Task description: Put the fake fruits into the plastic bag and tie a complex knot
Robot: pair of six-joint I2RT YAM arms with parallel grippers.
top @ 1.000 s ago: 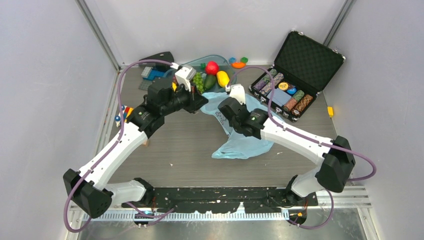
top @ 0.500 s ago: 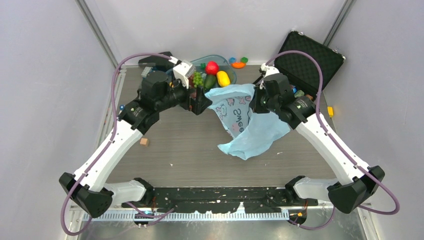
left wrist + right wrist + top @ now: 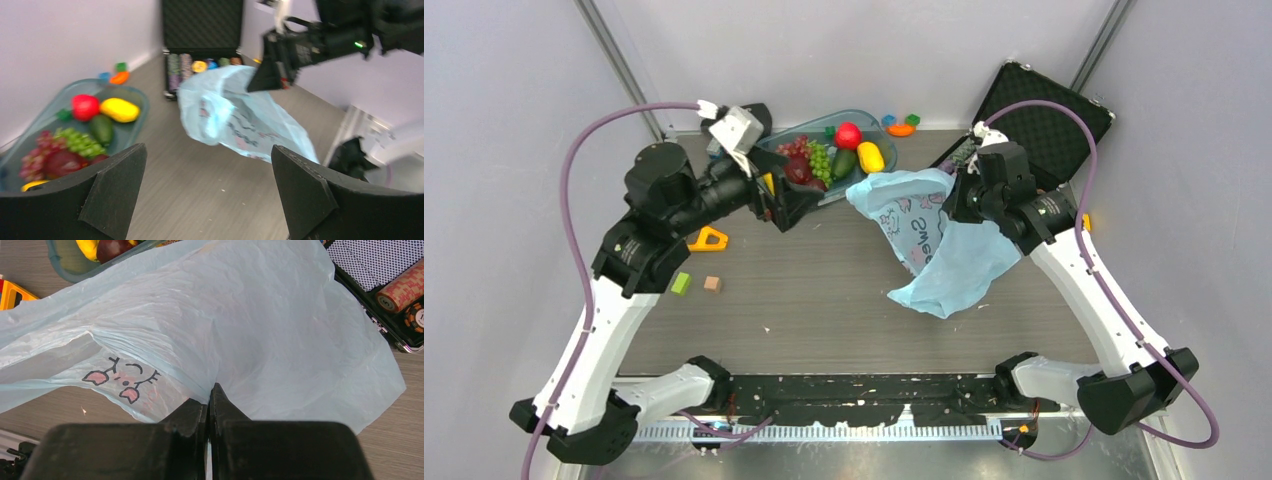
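Plastic bag (image 3: 944, 250) hangs in the right centre of the overhead view, pinched at its upper edge by the right gripper (image 3: 210, 397), whose jaws are pressed together on the thin film. A second ago it already hung above the table; now it is still held up, printed side out, and only its lowest corner reaches down towards the table. Half a second ago the left gripper (image 3: 789, 208) was just beside the bag's left edge. It has since pulled back to the upper left, its jaws spread wide and holding nothing, over the near rim of the blue-tinted tub (image 3: 127, 94). The fake fruits (image 3: 829, 158) all lie in that tub, none in the bag.

With the left arm drawn back, an orange triangular piece (image 3: 708, 239), a green block (image 3: 681, 283) and a tan block (image 3: 712, 284) show at left centre. The bag's upper left edge is near the tub's right corner. Bare table stretches across the centre and lower middle between the arms. The open chip case (image 3: 1044, 110) lies close behind the right gripper at upper right.
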